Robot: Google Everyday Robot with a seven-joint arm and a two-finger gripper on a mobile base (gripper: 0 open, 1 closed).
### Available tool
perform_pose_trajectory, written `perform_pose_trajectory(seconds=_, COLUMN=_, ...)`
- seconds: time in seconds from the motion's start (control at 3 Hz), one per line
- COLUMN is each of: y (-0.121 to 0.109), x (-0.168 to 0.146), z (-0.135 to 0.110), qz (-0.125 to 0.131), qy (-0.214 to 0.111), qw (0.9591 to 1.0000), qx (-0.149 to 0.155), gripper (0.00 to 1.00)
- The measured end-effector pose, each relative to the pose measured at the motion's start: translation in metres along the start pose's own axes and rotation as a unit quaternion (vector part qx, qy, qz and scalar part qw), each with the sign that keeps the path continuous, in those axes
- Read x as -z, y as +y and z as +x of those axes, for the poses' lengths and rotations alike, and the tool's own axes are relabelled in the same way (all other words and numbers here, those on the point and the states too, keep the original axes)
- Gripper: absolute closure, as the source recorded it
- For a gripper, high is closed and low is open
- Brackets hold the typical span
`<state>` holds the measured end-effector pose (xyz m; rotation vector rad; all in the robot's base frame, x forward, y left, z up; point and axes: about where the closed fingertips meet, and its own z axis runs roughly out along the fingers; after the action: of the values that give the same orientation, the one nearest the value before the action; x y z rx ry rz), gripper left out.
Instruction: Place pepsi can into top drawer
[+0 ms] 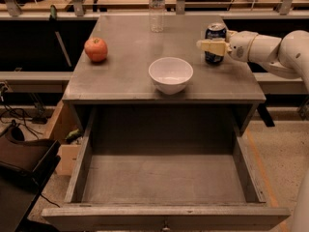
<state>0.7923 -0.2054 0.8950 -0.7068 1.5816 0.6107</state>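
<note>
The pepsi can (pixel 216 32), dark blue with a silver top, stands upright on the grey tabletop (pixel 125 37) near its right edge. My gripper (pixel 208 46) reaches in from the right on a white arm and sits right at the can, level with its middle, with its cream-coloured tip across the can's front. The top drawer (pixel 164 178) is pulled fully out below the tabletop, with a flat grey bottom, worn sides and nothing in it.
A white bowl (pixel 170 74) stands at the table's front centre, just left of the can. A red apple (pixel 96 49) lies at the left. A clear water bottle (pixel 156 6) stands at the back centre. Cables and a dark bag (pixel 19 153) are on the floor at the left.
</note>
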Motion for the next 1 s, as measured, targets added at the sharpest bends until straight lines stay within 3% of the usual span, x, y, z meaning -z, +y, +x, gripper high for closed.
perform_pose_trajectory(seconds=0.67, y=0.0038, x=-0.0063, z=0.0006, qz=-0.005, qy=0.000, qw=1.0000, qx=-0.001, gripper=0.87)
perform_pose_trajectory(seconds=1.0, y=0.0056, x=-0.0093, z=0.0008, qz=-0.007, qy=0.000, qw=1.0000, qx=-0.001, gripper=1.00)
